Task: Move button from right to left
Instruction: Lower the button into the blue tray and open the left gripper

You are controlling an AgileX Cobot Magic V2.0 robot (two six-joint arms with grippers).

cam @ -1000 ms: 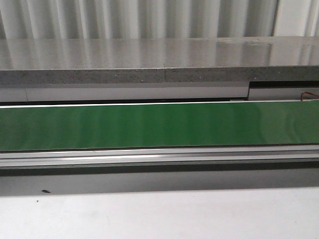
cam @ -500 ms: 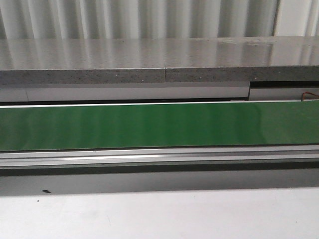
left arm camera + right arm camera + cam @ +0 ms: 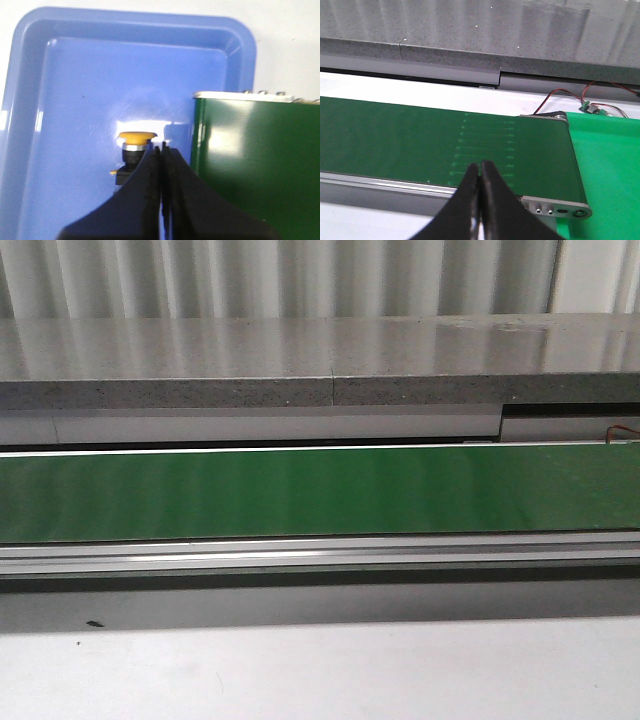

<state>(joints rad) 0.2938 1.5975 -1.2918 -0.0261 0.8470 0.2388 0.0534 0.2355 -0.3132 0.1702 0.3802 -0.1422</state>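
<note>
The button (image 3: 134,152) lies on its side inside a blue plastic tray (image 3: 30,100), seen from the left wrist camera: its round yellow-orange cap is at one end, a silvery ring and black collar sit next to it, and the rest of the body is partly hidden behind the dark fingers of the left gripper (image 3: 161,150). That gripper is clenched, its two fingers pressed flat together with only a thin seam between them, and nothing is caught in the seam; the button sits just beside the fingertips, on the tray floor, and whether it touches them cannot be told. One end of the green conveyor belt (image 3: 255,165) overhangs the tray's edge close to the button, with a pale metal end rail (image 3: 240,95) along it. In the right wrist view the right gripper (image 3: 481,167) is likewise closed tight, empty, its tips hanging above the near edge of the same belt, close to the grey end roller bracket (image 3: 555,207). Beyond the belt's end lies a bright green surface (image 3: 605,170), and red and black wires (image 3: 570,97) run behind it. The front view shows only the long green belt, its aluminium side rail (image 3: 320,555) and a grey speckled ledge (image 3: 320,365) behind; neither arm nor the button appears there.
</note>
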